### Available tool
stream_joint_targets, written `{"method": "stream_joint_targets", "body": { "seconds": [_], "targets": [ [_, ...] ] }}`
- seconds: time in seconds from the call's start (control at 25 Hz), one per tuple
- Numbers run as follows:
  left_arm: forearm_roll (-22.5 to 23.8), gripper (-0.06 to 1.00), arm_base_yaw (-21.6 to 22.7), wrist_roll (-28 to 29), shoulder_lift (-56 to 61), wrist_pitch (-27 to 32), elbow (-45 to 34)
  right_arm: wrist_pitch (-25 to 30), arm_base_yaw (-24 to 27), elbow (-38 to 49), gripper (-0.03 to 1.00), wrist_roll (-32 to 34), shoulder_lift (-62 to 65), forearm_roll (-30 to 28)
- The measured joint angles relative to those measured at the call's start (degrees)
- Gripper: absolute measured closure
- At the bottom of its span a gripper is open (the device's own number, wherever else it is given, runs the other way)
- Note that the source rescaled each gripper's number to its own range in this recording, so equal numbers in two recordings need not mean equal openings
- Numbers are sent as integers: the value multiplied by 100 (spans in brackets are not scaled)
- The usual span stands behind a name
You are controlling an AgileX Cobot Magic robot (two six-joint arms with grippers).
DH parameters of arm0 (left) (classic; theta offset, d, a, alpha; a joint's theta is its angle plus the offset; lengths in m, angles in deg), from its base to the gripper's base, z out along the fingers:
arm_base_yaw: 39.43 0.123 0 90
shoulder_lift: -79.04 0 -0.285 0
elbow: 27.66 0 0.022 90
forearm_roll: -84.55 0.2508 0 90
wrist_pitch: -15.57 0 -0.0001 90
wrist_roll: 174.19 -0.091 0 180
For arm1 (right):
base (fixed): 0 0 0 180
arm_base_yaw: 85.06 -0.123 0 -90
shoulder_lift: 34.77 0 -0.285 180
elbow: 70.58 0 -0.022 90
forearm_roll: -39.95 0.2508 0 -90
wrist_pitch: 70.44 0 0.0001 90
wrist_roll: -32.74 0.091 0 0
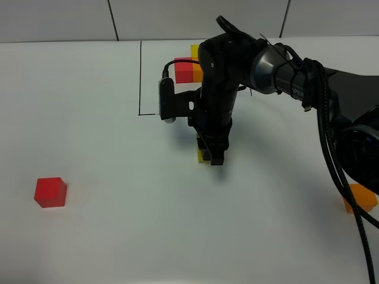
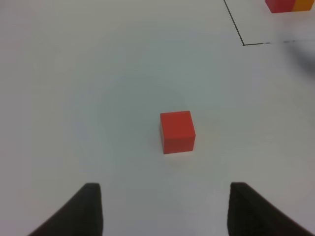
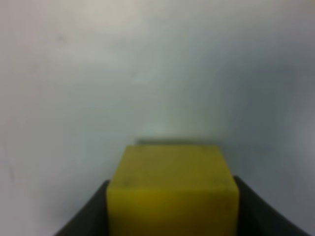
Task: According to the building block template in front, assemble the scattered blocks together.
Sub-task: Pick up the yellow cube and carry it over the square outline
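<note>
The template [image 1: 185,70] is a joined red, orange and yellow trio at the back, inside a thin black drawn frame [image 1: 140,77], partly hidden by my right arm. My right gripper [image 1: 210,155] is just in front of the frame and shut on the loose yellow cube [image 1: 202,155], held at or just above the table. The cube fills the space between the fingers in the right wrist view [image 3: 172,189]. The loose red cube [image 1: 50,192] lies at the front left. My left gripper [image 2: 167,216] is open, with the red cube [image 2: 177,131] ahead of it. The loose orange cube [image 1: 361,198] lies at the far right.
The right arm and its cables [image 1: 331,136] stretch across the right side of the white table [image 1: 130,236] and partly cover the orange cube. A corner of the frame [image 2: 243,43] and the template's edge [image 2: 290,5] show in the left wrist view.
</note>
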Motion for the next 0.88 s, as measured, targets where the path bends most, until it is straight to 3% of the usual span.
{"method": "stream_joint_targets", "body": {
  "seconds": [0.2, 0.88],
  "targets": [
    [0, 71, 0, 0, 0, 0, 0, -283, -41, -12, 75, -90, -11, -19],
    [0, 71, 0, 0, 0, 0, 0, -466, -41, -50, 75, -87, -202, -7]
  ]
}}
